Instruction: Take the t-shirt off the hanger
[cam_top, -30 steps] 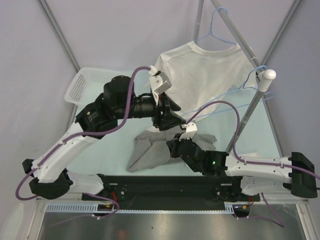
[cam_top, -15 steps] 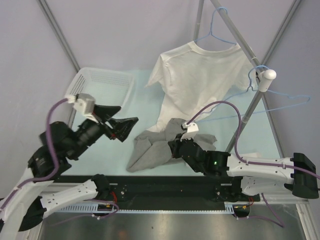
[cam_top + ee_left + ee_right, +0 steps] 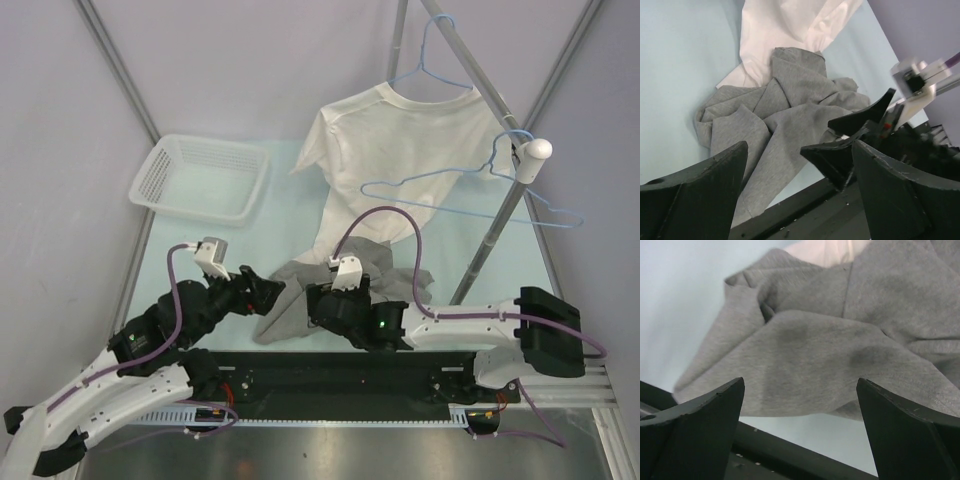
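Observation:
A grey t-shirt [image 3: 300, 295] lies crumpled on the table, off any hanger. An empty blue hanger [image 3: 470, 185] dangles from the rack's white peg [image 3: 538, 150]. A white t-shirt [image 3: 410, 150] still hangs on a second blue hanger [image 3: 430, 60] at the back. My left gripper [image 3: 264, 290] stands open, raised, just left of the grey heap. My right gripper [image 3: 315, 305] is open at the heap's near edge, with nothing between its fingers. In the left wrist view the grey t-shirt [image 3: 775, 120] fills the middle beyond my open left gripper [image 3: 800, 150]. The right wrist view shows grey cloth [image 3: 830, 355] just ahead of the open right gripper [image 3: 800, 385].
A white mesh basket [image 3: 200, 178] stands at the back left. The slanted rack pole [image 3: 495, 230] comes down to the table at the right. The white shirt's hem [image 3: 790, 30] reaches the table beside the grey heap. The black base rail [image 3: 330, 370] runs along the near edge.
The right gripper has opened. The left arm has swung from beside the white shirt down to the near left. The empty hanger swings.

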### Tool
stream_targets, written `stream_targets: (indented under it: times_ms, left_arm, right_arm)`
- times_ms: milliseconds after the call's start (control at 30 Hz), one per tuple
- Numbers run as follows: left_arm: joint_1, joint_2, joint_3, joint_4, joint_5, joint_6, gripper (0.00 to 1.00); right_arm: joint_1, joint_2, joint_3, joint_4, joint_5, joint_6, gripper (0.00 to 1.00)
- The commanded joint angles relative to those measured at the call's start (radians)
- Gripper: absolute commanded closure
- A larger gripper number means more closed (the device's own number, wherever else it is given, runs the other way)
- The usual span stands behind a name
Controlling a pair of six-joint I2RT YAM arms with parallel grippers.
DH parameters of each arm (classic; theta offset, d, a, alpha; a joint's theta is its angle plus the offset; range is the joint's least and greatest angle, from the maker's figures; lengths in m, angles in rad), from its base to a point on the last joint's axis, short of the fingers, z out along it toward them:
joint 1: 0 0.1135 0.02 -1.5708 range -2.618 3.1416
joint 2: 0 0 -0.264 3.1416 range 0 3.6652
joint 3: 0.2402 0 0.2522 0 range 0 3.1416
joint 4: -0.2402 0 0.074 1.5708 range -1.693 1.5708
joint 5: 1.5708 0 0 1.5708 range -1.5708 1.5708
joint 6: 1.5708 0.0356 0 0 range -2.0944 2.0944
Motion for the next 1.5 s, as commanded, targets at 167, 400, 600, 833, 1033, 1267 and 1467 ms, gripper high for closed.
stream_targets:
  times_ms: [167,400,600,833,1033,1267,1467]
  left_arm:
    - [0.0,0.006,-0.053,0.06,0.026,-0.076,0.11]
    - [0.0,0.028,-0.064,0.101,0.053,-0.079,0.1]
    - [0.0,0.054,-0.023,0.119,0.052,-0.042,0.07]
    - [0.0,0.069,-0.033,0.184,0.13,-0.017,0.02]
    - [0.0,0.124,0.003,0.199,0.202,0.078,0.0]
    - [0.003,0.477,0.175,0.026,0.198,0.177,0.0]
    - [0.003,0.695,0.221,0.06,0.242,0.291,0.0]
  right_arm:
    - [-0.013,0.094,0.052,-0.203,0.211,0.156,0.0]
    - [-0.067,0.183,0.046,-0.22,0.194,0.224,0.0]
    - [-0.059,0.237,0.014,-0.096,0.205,0.169,0.14]
    - [-0.051,0.202,-0.094,0.165,0.146,0.02,0.74]
    - [-0.013,0.036,-0.133,0.159,0.204,0.003,1.0]
    - [-0.022,-0.136,-0.204,0.015,0.178,0.116,0.23]
    - [0.011,-0.223,-0.2,-0.131,0.237,0.201,0.08]
